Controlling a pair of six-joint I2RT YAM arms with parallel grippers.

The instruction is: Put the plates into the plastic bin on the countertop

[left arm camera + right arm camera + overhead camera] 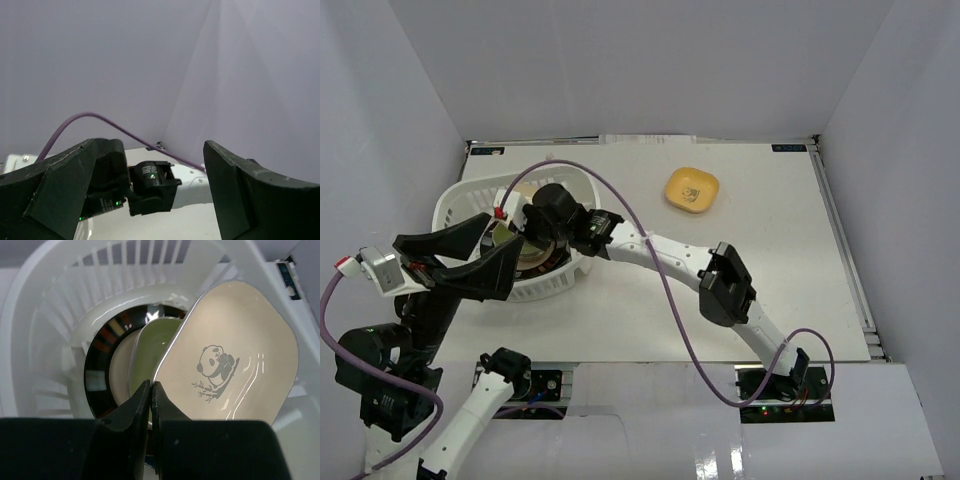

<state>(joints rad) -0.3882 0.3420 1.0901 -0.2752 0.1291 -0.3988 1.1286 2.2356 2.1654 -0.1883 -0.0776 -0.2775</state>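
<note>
My right gripper is shut on the rim of a cream rounded-square plate with a panda print and holds it tilted inside the white slotted bin. Below it lie a green plate and a dark-rimmed round plate. In the top view the right gripper reaches into the bin. My left gripper is open and empty above the bin's near left side. A yellow plate lies on the countertop, to the right of the bin.
Pale walls enclose the countertop on three sides. A purple cable loops over the right arm. The left wrist view shows the right arm's black wrist between the left fingers.
</note>
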